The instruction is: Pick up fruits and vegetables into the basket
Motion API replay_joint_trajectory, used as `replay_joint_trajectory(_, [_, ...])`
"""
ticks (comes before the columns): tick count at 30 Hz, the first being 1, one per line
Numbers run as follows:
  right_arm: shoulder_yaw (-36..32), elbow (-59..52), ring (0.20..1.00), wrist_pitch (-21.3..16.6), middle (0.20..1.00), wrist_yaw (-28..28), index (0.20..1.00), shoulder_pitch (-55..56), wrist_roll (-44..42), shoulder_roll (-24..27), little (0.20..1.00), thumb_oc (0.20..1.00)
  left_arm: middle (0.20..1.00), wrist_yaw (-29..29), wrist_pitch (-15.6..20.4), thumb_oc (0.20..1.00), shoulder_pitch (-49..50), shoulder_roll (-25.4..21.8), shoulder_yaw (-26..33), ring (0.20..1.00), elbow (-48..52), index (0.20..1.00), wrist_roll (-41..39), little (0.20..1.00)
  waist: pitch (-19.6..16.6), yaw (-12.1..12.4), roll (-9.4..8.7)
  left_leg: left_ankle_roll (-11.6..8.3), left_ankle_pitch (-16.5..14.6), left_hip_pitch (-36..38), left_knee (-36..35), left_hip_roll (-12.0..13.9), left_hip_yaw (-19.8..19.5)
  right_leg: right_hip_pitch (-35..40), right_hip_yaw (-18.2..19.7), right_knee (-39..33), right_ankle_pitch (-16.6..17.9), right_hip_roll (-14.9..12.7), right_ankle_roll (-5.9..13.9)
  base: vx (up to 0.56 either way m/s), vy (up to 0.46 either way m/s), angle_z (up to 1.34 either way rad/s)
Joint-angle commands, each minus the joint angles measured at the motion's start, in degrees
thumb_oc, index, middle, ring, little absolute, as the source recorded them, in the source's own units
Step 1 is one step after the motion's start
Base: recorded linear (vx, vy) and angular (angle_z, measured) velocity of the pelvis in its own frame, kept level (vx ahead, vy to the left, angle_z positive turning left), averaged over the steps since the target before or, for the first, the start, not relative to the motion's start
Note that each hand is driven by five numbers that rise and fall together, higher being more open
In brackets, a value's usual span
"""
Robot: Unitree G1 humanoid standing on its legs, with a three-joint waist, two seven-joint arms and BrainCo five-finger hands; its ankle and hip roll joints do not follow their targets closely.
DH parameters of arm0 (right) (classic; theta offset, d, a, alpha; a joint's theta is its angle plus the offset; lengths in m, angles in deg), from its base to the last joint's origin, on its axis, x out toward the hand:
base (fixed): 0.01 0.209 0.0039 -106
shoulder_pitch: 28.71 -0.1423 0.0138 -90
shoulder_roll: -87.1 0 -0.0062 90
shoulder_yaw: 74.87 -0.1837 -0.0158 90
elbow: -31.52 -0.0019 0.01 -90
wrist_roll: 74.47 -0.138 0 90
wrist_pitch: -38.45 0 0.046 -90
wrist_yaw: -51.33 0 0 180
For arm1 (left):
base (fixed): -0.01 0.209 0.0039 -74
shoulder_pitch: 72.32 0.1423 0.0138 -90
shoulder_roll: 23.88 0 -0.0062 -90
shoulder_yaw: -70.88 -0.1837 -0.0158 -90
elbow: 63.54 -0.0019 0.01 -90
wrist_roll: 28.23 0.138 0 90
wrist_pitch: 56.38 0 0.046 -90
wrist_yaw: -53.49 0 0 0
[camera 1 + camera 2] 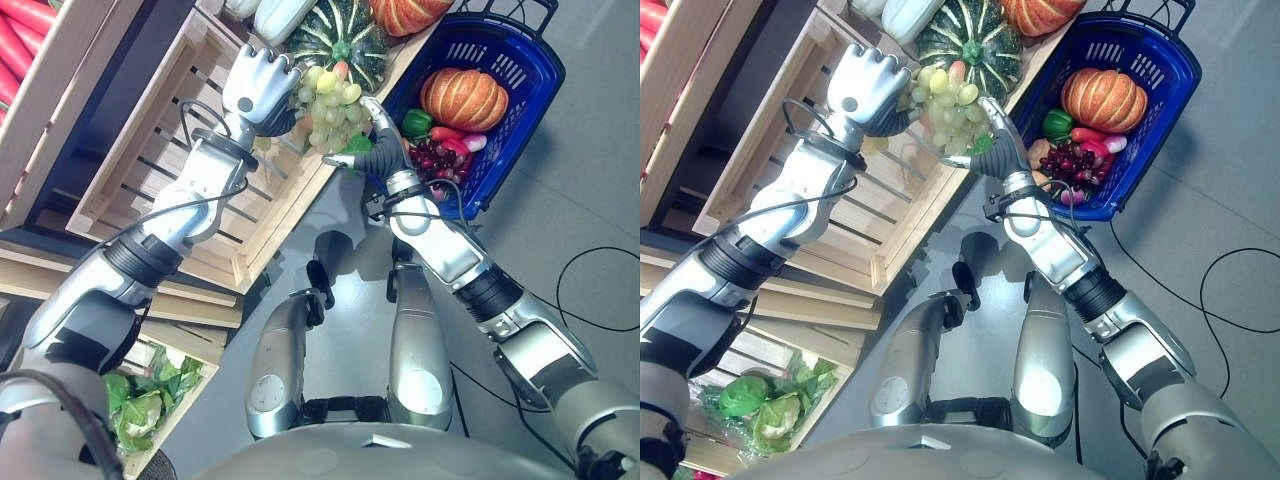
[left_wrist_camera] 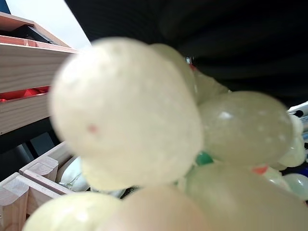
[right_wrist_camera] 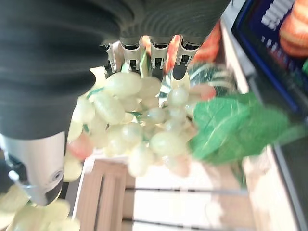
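Grapes [image 1: 330, 108]: one pale green bunch, held up between both robot hands over the corner of the wooden crate [image 1: 180, 150] nearest the basket. Long axis of the bunch hanging roughly downward, a green leaf [image 3: 231, 127] at its side toward the basket. Left robot hand [image 1: 260, 85] at the bunch's crate side, knuckles up, fingers curled in against the grapes. Right robot hand [image 1: 375, 135] at the basket side; in its wrist view, fingers [image 3: 156, 50] reaching out straight over the top of the bunch, thumb low beside it, so spread rather than clamped. Blue basket [image 1: 530, 70] just beside the crate's end, on the floor. Inside it: one orange pumpkin [image 1: 465, 98], one green pepper [image 1: 416, 122], one dark red grape bunch [image 1: 435, 158], some red pieces beside them, too small to name. Beyond the crate's far edge: one dark green striped squash [image 1: 345, 40] and one more orange pumpkin [image 1: 405, 12].
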Motion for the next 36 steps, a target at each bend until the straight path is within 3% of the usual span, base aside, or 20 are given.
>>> replay_joint_trajectory(1, [2.2, -4.5, 1.0, -4.0, 1.0, -5.3, 1.0, -5.6, -2.0, -4.0, 1.0, 1.0, 0.2, -0.2, 2.1, 0.2, -3.6, -1.3, 3.9, 0.2, 9.9, 0.2, -1.0, 0.2, -2.1, 1.6, 1.0, -0.65, -1.4, -0.8, 0.0, -1.7, -4.0, 6.0, -2.2, -2.7, -3.7, -2.0, 3.25, -0.01, -0.106, 0.09])
replay_joint_trajectory(9, [2.0, -1.9, 1.0, -5.1, 1.0, -0.8, 1.0, -6.7, -1.6, -5.1, 1.0, 1.0, 0.2, -2.6, 3.0, 0.2, -5.6, -1.2, 2.8, 0.2, 10.4, 0.2, -1.1, 0.2, -2.1, 2.6, -0.43, -0.39, -1.6, -1.5, 0.6, -1.6, -4.9, 6.2, -3.1, -2.7, -3.1, -1.8, 3.29, -0.01, -0.075, 0.13])
replay_joint_trajectory(19, [-0.4, -0.1, 1.0, -2.9, 1.0, 5.6, 1.0, -4.6, 0.1, -6.8, 1.0, 1.0, 0.2, -3.3, 1.2, 0.2, -4.4, -0.1, 4.3, 0.2, 11.0, 0.2, -3.4, 0.2, -2.1, 2.5, -0.5, -0.25, -1.8, -1.8, 0.5, -1.7, -4.8, 6.1, -3.0, -3.0, -3.0, -1.6, 3.19, 0.0, -0.003, 0.03])
replay_joint_trajectory(27, [-0.8, -1.8, 1.0, -5.6, 1.0, 3.2, 1.0, -4.7, 2.3, -7.4, 1.0, 1.0, 0.2, -3.8, 0.1, 0.2, -3.5, 1.7, 5.1, 0.2, 10.4, 0.2, -5.3, 0.2, -2.1, 2.5, -0.56, -0.16, -1.8, -1.8, 0.5, -1.7, -4.7, 6.1, -2.9, -3.1, -2.8, -1.6, 3.11, 0.0, 0.001, 0.0])
replay_joint_trajectory(29, [-0.6, -2.0, 0.777, -5.2, 0.777, 2.5, 0.777, -5.1, 1.2, -7.3, 0.777, 0.777, 0.2, -3.1, 0.2, 0.2, -3.2, 1.9, 5.3, 0.2, 10.0, 0.2, -5.8, 0.2, -2.1, 2.6, -0.65, -0.17, -1.9, -1.9, 0.7, -1.6, -4.7, 6.2, -3.0, -3.1, -2.8, -1.7, 3.17, 0.0, 0.0, 0.0])
replay_joint_trajectory(30, [-0.6, -2.0, 0.777, -5.2, 0.777, 2.5, 0.777, -5.1, 1.2, -7.3, 0.777, 0.777, 0.2, -3.1, 0.2, 0.2, -3.2, 1.9, 5.3, 0.2, 10.0, 0.2, -5.8, 0.2, -2.1, 2.6, -0.65, -0.17, -1.9, -1.9, 0.7, -1.6, -4.7, 6.2, -3.0, -3.1, -2.8, -1.7, 3.17, 0.0, 0.0, 0.0])
replay_joint_trajectory(31, [-0.6, -2.0, 0.708, -5.2, 0.708, 2.1, 0.708, -5.1, 0.5, -7.5, 0.708, 0.708, 0.2, -2.9, 0.4, 0.2, -3.1, 2.1, 5.6, 0.2, 9.8, 0.2, -5.7, 0.2, -2.1, 2.7, -0.71, -0.18, -1.9, -1.8, 0.7, -1.6, -4.7, 6.2, -3.0, -3.1, -2.9, -1.7, 3.18, 0.0, 0.0, 0.0])
replay_joint_trajectory(32, [-0.5, -1.5, 0.2, -6.1, 0.2, 1.6, 0.2, -5.1, 0.9, -7.4, 0.2, 0.2, 0.2, -2.4, 0.4, 0.2, -3.0, 2.1, 5.6, 0.2, 9.6, 0.2, -6.0, 0.2, -2.1, 2.8, -0.81, -0.22, -1.9, -1.9, 0.8, -1.6, -4.8, 6.2, -3.1, -3.1, -2.9, -1.7, 3.14, 0.0, 0.0, 0.0])
replay_joint_trajectory(36, [0.2, -0.3, 0.2, -5.7, 0.2, 0.0, 0.2, -5.6, 2.0, -7.2, 0.2, 0.2, 0.2, -1.7, 0.8, 0.2, -2.7, 2.2, 5.9, 0.2, 9.1, 0.2, -6.3, 0.2, -2.1, 3.1, -1.0, -0.2, -2.0, -1.9, 1.0, -1.5, -5.0, 6.5, -3.3, -3.1, -2.8, -1.7, 3.08, 0.0, -0.008, 0.0])
